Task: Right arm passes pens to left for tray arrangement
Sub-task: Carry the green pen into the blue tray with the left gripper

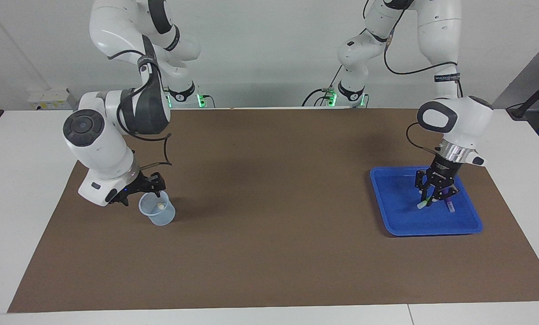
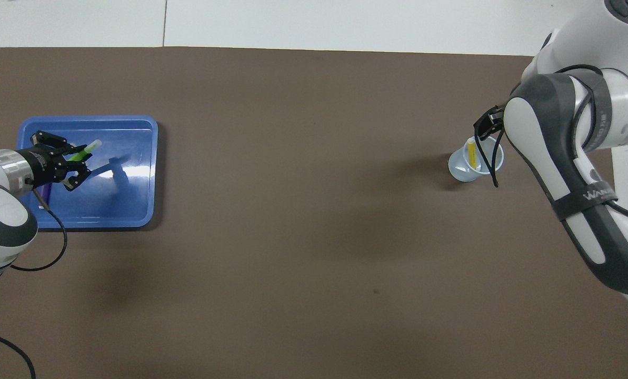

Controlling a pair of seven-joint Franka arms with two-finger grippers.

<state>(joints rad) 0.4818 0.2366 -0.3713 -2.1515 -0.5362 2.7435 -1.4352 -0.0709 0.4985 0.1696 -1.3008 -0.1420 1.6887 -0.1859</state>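
Observation:
The blue tray (image 1: pixel 398 212) (image 2: pixel 129 200) lies toward the left arm's end of the table. My left gripper (image 1: pixel 434 198) (image 2: pixel 77 158) hangs low over it, shut on the green pen (image 1: pixel 424 203) (image 2: pixel 83 152), whose whitish end sticks out past the fingers. A purple pen (image 1: pixel 450 206) lies in the tray beside the gripper. Toward the right arm's end, the yellow pen (image 1: pixel 161 206) (image 2: pixel 471 152) stands in a small translucent cup (image 1: pixel 158 215) (image 2: pixel 464 171). My right gripper (image 1: pixel 156 192) (image 2: pixel 487 129) is open at the cup's rim, just above that pen.
A brown mat (image 1: pixel 269 203) covers the table between the cup and the tray. White table shows around the mat's edges.

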